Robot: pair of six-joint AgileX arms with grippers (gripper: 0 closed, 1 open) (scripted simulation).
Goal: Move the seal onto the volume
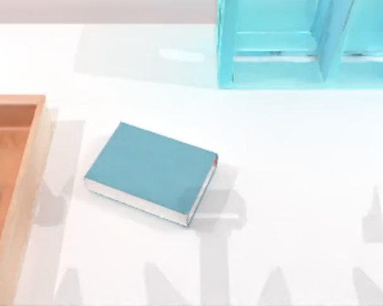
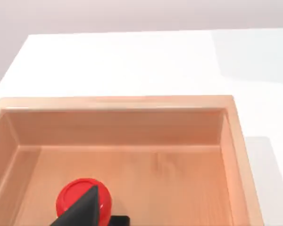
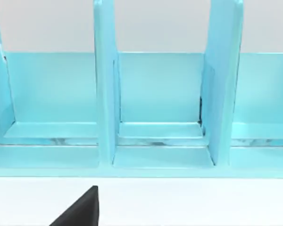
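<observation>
Seal (image 2: 83, 203) sits in wooden tray (image 2: 132, 123) at bench's left edge, directly beneath left hand (image 2: 82, 212), grip state unclear; volume (image 1: 150, 172) lies toward the bench's middle.

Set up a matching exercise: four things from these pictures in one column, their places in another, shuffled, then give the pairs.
Things:
1. small seal with red round knob
2. thick teal-blue closed volume
3. light-cyan shelf unit
4. shallow wooden tray

Places:
A. far edge of the table, right of centre
B. left edge of the table
C. inside the wooden tray
D. flat on the white table, left of centre

Pairs: 1-C, 2-D, 3-A, 4-B
</observation>
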